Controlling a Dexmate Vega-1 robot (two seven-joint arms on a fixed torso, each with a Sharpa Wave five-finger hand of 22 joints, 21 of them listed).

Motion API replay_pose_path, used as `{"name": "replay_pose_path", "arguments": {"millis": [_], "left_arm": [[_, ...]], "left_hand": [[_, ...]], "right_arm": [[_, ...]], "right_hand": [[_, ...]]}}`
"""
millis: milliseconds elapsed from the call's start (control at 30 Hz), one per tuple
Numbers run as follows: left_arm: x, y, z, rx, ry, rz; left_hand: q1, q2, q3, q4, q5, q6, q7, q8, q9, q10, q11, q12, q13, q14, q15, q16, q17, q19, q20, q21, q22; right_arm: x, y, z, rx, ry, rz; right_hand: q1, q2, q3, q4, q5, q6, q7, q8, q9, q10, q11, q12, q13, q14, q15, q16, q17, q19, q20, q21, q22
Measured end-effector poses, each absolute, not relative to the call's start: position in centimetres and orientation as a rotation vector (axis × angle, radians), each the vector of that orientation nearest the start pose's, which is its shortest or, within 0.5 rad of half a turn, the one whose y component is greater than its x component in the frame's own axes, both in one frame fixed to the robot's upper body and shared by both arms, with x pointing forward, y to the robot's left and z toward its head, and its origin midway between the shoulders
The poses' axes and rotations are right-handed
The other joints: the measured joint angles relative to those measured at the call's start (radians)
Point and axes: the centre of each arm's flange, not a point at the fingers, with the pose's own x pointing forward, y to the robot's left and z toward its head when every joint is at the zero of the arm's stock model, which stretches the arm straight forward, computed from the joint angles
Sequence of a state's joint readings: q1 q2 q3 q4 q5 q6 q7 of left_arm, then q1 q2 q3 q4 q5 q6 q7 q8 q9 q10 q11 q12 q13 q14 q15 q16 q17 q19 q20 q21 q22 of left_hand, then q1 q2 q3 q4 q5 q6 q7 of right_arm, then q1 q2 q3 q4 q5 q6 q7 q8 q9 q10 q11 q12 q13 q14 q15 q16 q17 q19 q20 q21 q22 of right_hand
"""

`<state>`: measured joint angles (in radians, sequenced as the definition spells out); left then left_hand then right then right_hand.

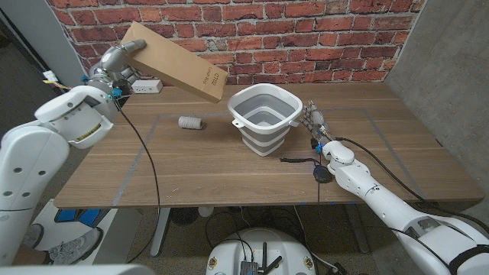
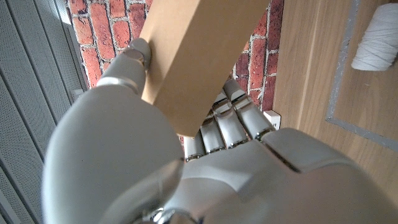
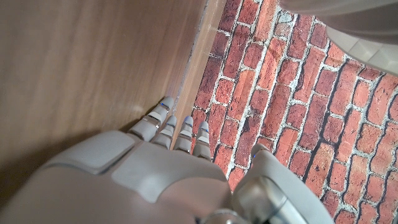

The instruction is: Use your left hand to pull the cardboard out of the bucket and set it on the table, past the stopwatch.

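Observation:
My left hand [image 1: 122, 57] grips one end of a long flat brown cardboard piece [image 1: 174, 63] and holds it tilted in the air over the table's back left. In the left wrist view the cardboard [image 2: 199, 56] sits between the thumb and the fingers of that hand [image 2: 205, 155]. The grey and white bucket [image 1: 263, 118] stands in the middle of the table with nothing visible in it. A black stopwatch [image 1: 321, 174] with a black cord lies near the front right, beside my right forearm. My right hand [image 1: 315, 122] stands next to the bucket's right side, fingers straight, holding nothing.
A white roll [image 1: 189, 122] lies on the table left of the bucket, and also appears as the roll [image 2: 376, 46] in the left wrist view. A white power strip [image 1: 145, 86] sits at the back left against the brick wall. The bucket's rim [image 3: 348, 25] shows near my right hand [image 3: 155, 168].

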<state>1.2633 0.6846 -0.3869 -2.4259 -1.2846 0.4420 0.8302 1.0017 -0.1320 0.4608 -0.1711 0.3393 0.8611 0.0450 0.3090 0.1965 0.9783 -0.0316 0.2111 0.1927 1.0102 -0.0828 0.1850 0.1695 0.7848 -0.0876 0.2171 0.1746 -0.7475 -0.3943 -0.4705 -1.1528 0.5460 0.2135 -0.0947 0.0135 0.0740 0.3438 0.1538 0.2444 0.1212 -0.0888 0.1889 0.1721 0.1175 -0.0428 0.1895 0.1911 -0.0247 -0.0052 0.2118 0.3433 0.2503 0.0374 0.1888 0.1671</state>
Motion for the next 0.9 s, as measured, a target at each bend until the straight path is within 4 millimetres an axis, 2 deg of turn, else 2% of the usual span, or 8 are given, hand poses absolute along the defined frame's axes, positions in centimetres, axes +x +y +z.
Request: {"name": "replay_pose_path", "arguments": {"millis": [333, 900], "left_arm": [[38.1, 39.0, 9.4, -0.434, -0.461, 0.243], [36.2, 41.1, 7.3, -0.41, -0.401, 0.359]], "left_hand": [[0.0, 0.0, 0.0, 0.0, -0.001, 0.0, 0.0, 0.0, 0.0, 0.0, 0.0, 0.0, 0.0, 0.003, -0.003, -0.001, 0.0, 0.0, 0.0, 0.0, 0.0], [0.0, 0.0, 0.0, 0.0, -0.001, 0.0, 0.0, -0.006, 0.0, 0.002, -0.002, -0.008, 0.001, 0.003, -0.003, -0.002, 0.001, 0.0, 0.0, -0.008, 0.0]], "right_arm": [[69.5, -23.7, -5.3, -0.012, -0.454, 0.147], [70.0, -23.3, -5.2, -0.017, -0.444, 0.157]], "right_hand": [[0.0, 0.0, 0.0, 0.0, 0.0, 0.0, 0.0, 0.0, 0.0, 0.0, 0.0, 0.0, 0.0, 0.0, 0.0, 0.0, 0.0, -0.001, 0.001, 0.0, 0.0], [0.0, 0.0, 0.0, 0.0, 0.0, 0.0, 0.0, 0.0, 0.0, 0.0, 0.0, 0.0, 0.0, 0.0, 0.0, 0.0, -0.005, -0.001, 0.0, 0.0, 0.0]]}}
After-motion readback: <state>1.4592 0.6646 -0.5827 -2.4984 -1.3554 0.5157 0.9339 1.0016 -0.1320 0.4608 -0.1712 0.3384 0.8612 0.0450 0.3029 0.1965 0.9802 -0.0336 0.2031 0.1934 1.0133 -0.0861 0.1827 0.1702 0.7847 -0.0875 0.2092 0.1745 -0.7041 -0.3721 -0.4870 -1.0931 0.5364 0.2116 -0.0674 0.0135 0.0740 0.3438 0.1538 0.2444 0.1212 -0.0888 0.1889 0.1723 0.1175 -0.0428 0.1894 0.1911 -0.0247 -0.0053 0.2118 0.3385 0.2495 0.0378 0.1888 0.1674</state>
